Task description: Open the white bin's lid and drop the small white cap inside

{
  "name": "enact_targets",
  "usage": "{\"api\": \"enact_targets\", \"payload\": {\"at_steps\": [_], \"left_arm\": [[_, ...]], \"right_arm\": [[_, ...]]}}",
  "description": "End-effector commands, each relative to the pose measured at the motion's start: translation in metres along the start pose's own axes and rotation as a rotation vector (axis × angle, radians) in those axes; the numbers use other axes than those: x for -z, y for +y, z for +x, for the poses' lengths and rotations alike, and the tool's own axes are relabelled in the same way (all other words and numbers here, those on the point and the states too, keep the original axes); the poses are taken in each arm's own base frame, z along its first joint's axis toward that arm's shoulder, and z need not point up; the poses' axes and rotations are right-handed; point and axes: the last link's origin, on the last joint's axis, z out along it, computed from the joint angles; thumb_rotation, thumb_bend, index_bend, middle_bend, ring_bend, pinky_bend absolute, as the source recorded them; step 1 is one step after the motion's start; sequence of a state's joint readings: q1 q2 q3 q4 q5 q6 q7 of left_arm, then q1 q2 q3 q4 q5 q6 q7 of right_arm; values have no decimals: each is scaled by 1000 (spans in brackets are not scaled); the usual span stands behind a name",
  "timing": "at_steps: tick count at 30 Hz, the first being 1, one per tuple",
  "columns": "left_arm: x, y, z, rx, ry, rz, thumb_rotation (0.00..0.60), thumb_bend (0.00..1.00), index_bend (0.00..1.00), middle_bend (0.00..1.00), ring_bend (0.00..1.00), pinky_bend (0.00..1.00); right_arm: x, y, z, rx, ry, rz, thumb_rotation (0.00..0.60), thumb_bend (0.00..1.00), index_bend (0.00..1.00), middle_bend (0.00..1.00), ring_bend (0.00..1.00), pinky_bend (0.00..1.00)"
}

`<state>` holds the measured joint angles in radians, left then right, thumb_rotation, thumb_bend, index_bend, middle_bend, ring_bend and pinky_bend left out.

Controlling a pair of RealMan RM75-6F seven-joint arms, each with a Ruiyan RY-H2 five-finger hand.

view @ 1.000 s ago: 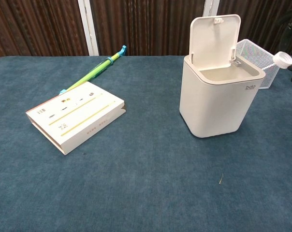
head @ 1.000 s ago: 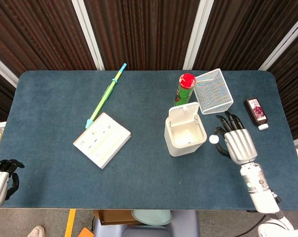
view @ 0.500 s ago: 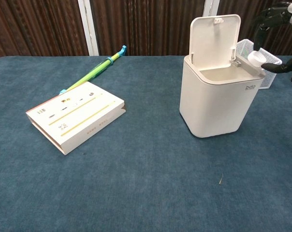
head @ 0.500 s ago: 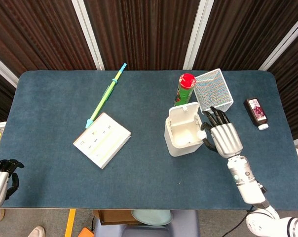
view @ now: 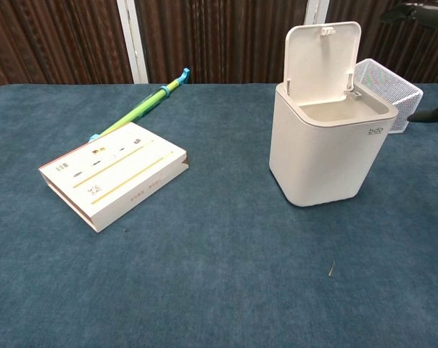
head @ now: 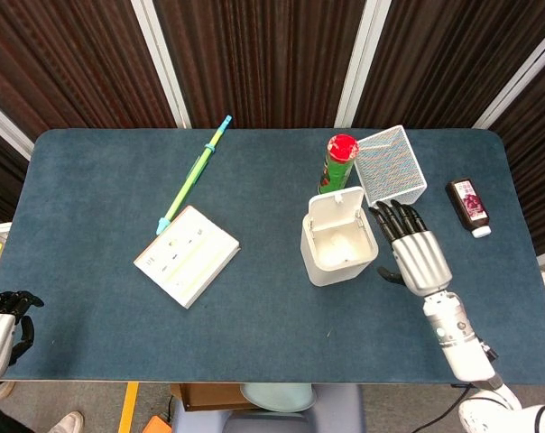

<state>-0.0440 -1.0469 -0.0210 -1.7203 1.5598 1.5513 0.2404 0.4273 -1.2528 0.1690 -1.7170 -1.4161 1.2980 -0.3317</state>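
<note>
Right of the desk's (head: 92, 298) middle stands the white bin (head: 337, 248), a rounded, cream-white plastic box with small grey lettering on its front. Its lid (view: 323, 54) is tipped up on the far-side hinge, so the inside lies open. I can't make out the small white cap anywhere; the bin's floor is pale and I cannot tell whether it lies there. My right hand (head: 410, 253) hangs just beside the bin's right wall, fingers spread and straight, holding nothing. My left hand (head: 6, 314) sits off the desk's near left corner, dark fingers curled in, empty.
</note>
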Motion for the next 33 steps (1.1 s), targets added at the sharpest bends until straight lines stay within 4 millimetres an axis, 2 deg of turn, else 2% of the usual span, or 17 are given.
{"api": "enact_targets", "payload": {"at_steps": [1, 7, 10, 13, 19, 22, 33], "left_arm": [[0, 0, 1, 1, 3, 2, 600, 730, 423, 357, 293, 520], [1, 0, 1, -3, 5, 4, 600, 729, 423, 357, 293, 521], [0, 0, 0, -10, 2, 8, 600, 729, 423, 357, 292, 521], [0, 0, -1, -15, -2, 13, 600, 730, 423, 357, 293, 521], [-2, -4, -4, -23, -11, 35, 600, 730, 423, 357, 292, 522], [-3, -6, -5, -24, -19, 52, 600, 730, 423, 357, 293, 523], [-5, -5, -10, -33, -37, 52, 600, 730, 423, 357, 293, 524]], "right_arm": [[28, 14, 7, 72, -10, -63, 600, 195, 219, 157, 21, 218], [84, 44, 20, 142, -43, -196, 600, 199, 245, 157, 21, 169], [105, 57, 17, 189, -81, -225, 600, 205, 245, 156, 20, 165], [117, 69, 10, 230, -98, -234, 600, 209, 221, 143, 11, 148], [126, 90, -9, 217, -86, -260, 600, 215, 205, 138, 8, 141], [125, 94, -15, 185, -109, -269, 600, 215, 192, 135, 8, 137], [129, 93, -11, 180, -118, -280, 600, 215, 178, 129, 7, 134]]}}
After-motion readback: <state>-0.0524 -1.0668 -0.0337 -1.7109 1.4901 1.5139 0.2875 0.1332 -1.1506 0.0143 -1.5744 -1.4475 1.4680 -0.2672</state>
